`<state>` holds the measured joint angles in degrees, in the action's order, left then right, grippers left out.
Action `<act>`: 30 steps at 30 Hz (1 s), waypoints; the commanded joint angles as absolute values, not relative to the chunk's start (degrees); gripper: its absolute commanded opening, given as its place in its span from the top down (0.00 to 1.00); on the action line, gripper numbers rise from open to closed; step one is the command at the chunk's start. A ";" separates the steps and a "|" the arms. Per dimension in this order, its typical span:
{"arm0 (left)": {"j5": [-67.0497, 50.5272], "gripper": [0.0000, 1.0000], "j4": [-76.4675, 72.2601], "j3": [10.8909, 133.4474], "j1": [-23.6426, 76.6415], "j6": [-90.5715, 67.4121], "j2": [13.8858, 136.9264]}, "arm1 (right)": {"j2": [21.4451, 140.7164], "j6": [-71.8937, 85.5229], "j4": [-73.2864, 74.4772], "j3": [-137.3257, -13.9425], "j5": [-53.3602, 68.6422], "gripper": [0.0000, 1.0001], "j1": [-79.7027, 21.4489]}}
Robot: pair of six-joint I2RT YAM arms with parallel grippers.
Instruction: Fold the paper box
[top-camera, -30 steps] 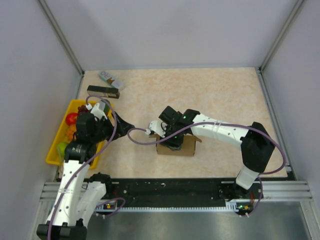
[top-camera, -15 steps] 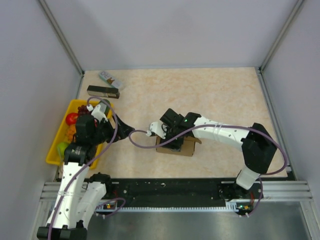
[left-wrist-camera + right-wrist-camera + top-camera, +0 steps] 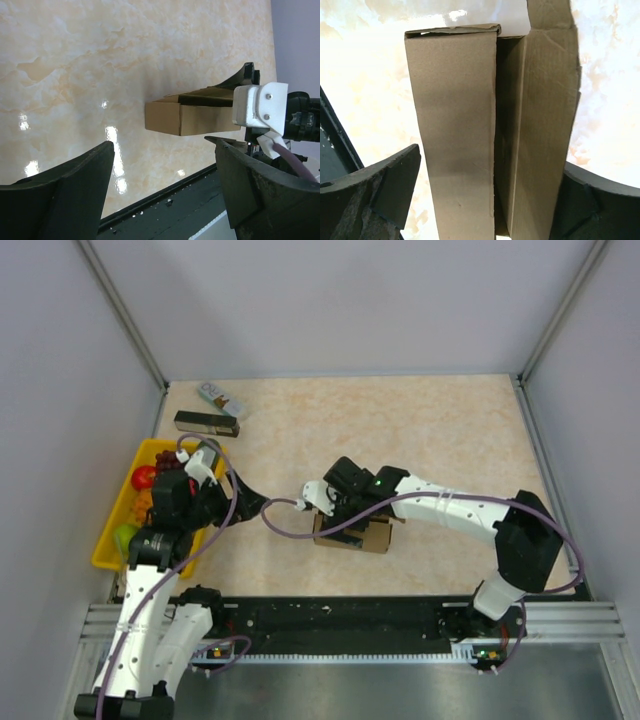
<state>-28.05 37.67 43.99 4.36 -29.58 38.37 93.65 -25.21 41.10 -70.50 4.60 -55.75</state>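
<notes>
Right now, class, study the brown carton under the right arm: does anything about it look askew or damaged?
Yes. The paper box is not closed: a dark slot runs between its two top panels, and one panel is creased near its outer edge.

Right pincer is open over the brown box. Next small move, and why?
Probably nudge the right pincer against the loose flap and push it over the dark gap. The paper box lies ungripped between its open jaws, one panel folded flat, the seam not closed. The left pincer hangs open off to the side.
</notes>
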 commanded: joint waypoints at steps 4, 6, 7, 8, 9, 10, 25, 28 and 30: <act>-35.24 0.16 32.96 41.31 4.39 -25.84 39.46 | 88.86 -23.47 39.55 -72.60 4.92 0.07 -56.25; -35.69 0.18 32.43 41.13 5.01 -25.32 40.60 | 88.25 -22.50 39.55 -73.21 4.40 0.04 -56.16; -35.68 0.18 32.34 41.13 6.14 -24.53 40.95 | 87.55 -22.06 39.46 -73.47 4.13 0.02 -56.08; -34.38 0.19 32.17 41.22 7.02 -24.17 41.65 | 86.93 -21.19 39.46 -73.82 4.39 0.02 -55.90; -33.41 0.19 32.17 41.74 7.99 -23.82 41.92 | 86.31 -20.49 39.20 -73.92 4.39 0.01 -55.46; -32.27 0.20 32.08 42.01 10.00 -23.21 42.27 | 85.09 -19.70 39.11 -74.09 3.96 0.01 -55.20; -10.43 0.25 35.15 54.04 32.43 -6.71 60.53 | 62.50 16.34 42.45 -66.03 0.65 0.09 -36.68; -12.56 0.24 38.48 58.88 32.52 -3.97 65.72 | 59.51 17.67 41.57 -61.19 13.17 0.24 -31.47; -15.73 0.24 38.50 60.81 32.52 -2.90 67.75 | 59.68 16.70 41.66 -59.95 15.02 0.33 -31.46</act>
<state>-11.66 37.76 55.40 32.18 -8.88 64.07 59.61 12.23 40.71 -63.35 3.81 -32.25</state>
